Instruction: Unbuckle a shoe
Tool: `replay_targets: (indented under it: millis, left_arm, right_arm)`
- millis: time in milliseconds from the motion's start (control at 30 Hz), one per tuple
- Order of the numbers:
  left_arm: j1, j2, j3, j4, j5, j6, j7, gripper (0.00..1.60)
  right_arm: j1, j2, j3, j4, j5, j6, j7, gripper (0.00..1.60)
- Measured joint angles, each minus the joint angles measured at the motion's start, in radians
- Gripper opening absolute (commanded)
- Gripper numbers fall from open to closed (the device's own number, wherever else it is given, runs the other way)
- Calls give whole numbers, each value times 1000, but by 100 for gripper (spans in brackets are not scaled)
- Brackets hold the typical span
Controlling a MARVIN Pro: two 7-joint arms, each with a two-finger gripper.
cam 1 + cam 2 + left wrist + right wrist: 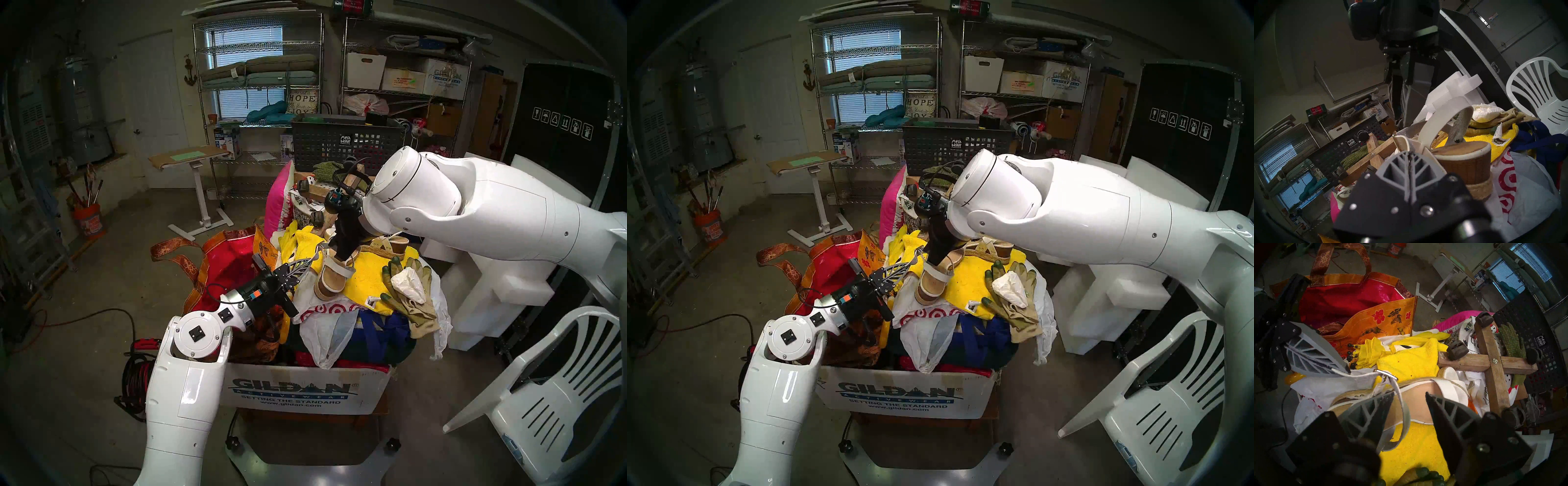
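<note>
The shoe (334, 278), a white-strapped platform sandal with a tan footbed (1417, 390) and a cork-and-jute sole (1466, 162), lies on a yellow towel on top of the pile. Its thin ankle strap runs through a silver buckle (1385, 375). My left gripper (305, 264) is shut, and in the right wrist view its tips (1346, 371) pinch the strap's free end just left of the buckle. My right gripper (1408, 394) hangs open over the footbed near the heel, with the strap's loop lying between its fingers (1373, 412), untouched. From the head it (343, 259) slants down over the sandal.
A matching twin sandal (390, 242) lies behind the shoe. Green gloves (407, 292) and a white wad rest on the yellow towel (369, 278). A red-orange tote bag (230, 258) is at the left, a wooden cross with casters (1491, 361) and a black mesh basket (339, 142) behind, a white chair (559, 390) at the right.
</note>
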Motion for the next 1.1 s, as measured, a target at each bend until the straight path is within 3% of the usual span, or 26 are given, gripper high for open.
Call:
replay_targets:
  millis: [200,367,1100]
  left_arm:
    - [1,0,-4,1,0,0,0,0]
    - [2,0,-5,1,0,-1,-1,0]
    - [7,-3,0,-7,0,0,-5,0]
  right_arm:
    - [3,-8,-3,-7,1,0,3,103]
    - [11,-13,-16,-10,3,0,1,93]
    - [48,-46,-73,57,-65,0,66,105]
